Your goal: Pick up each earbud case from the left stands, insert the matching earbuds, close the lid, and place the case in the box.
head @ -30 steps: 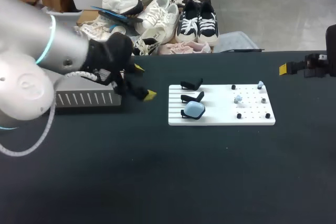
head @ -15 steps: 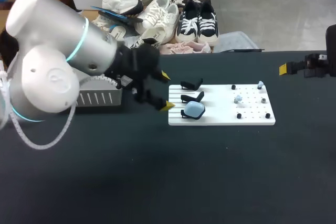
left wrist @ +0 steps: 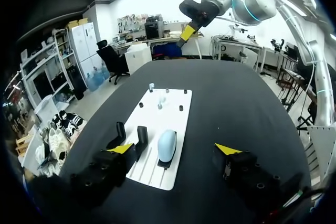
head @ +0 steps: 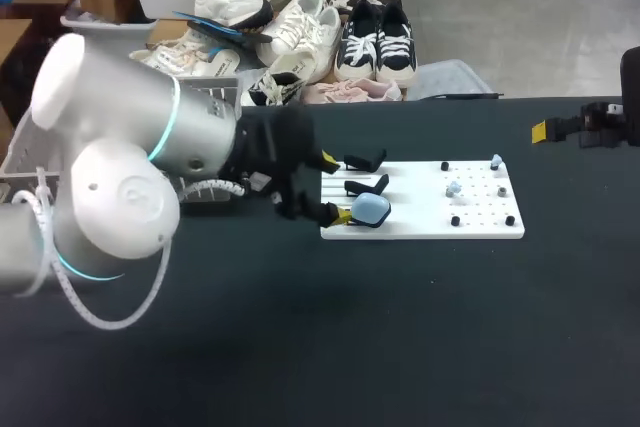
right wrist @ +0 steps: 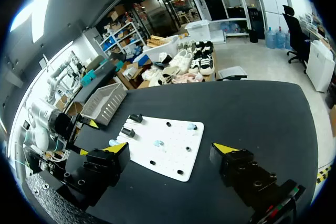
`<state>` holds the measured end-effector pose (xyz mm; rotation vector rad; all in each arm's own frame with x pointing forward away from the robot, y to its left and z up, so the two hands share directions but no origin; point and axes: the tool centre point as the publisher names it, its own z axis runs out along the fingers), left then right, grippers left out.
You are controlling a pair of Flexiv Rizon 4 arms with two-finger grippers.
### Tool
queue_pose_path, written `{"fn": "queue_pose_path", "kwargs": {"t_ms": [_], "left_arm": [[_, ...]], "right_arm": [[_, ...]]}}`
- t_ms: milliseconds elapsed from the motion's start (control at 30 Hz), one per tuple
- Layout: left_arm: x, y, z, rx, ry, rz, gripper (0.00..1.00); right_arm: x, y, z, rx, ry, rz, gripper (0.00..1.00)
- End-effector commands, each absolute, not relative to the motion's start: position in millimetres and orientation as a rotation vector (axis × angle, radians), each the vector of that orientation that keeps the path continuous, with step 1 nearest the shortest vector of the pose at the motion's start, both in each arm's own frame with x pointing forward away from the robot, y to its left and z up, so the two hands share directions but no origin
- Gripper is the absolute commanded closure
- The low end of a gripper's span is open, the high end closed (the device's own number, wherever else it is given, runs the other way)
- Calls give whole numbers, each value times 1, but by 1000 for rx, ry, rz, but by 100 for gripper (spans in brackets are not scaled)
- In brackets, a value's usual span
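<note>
Left gripper point(left wrist: 174, 149): it sits at the near-left end of the white rectangular peg board point(head: 420, 229). Its yellow-tipped fingers are spread wide and hold nothing.
Light-blue rounded earbud case point(head: 371, 209): it is propped on the nearest of three black angled stands. It lies just ahead of the left gripper, in line with the gap between the fingers, and neither finger touches it.
Empty black stands point(head: 366, 186): there are two, behind the case in the same column, and both are bare.
Pale-blue earbuds point(head: 454, 188): one sits mid-way along the board's right half, and a second pale-blue piece point(head: 496, 161) sits at its far right corner. Small dark pieces point(head: 455, 220) stand among them.
Right gripper point(right wrist: 171, 147): it is well apart from the board, above the table's right side. Its fingers are apart and empty.
Grey slotted box point(right wrist: 103, 103): it stands at the table's far left, beyond the stands.
Step in hand: this looks like the approach for picking the one case on the stands. No grasp has been made yet.
Next move: the left gripper should probably ease forward until its fingers flank the case's sides. It would then close and lift the case clear of the stand's lip without dragging the board.
Hard to make out: the case's lid seam cannot be seen, though it looks closed. The dark pieces could be earbuds or bare pegs; they are too small to tell. In the head view the left arm covers most of the box, so its contents are unseen, and the right gripper is cut off at the edge.
</note>
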<state>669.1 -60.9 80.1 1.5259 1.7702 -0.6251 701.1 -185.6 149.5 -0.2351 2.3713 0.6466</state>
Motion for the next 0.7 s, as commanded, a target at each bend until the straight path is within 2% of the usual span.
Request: {"fn": "queue_pose_path", "kwargs": {"t_ms": [33, 700], "left_arm": [[674, -62, 70, 1491, 1721, -666, 0], [690, -63, 58, 1481, 1721, -719, 0]], "right_arm": [[701, -186, 150, -236, 2372, 647, 0], [701, -186, 150, -236, 2372, 647, 0]]}}
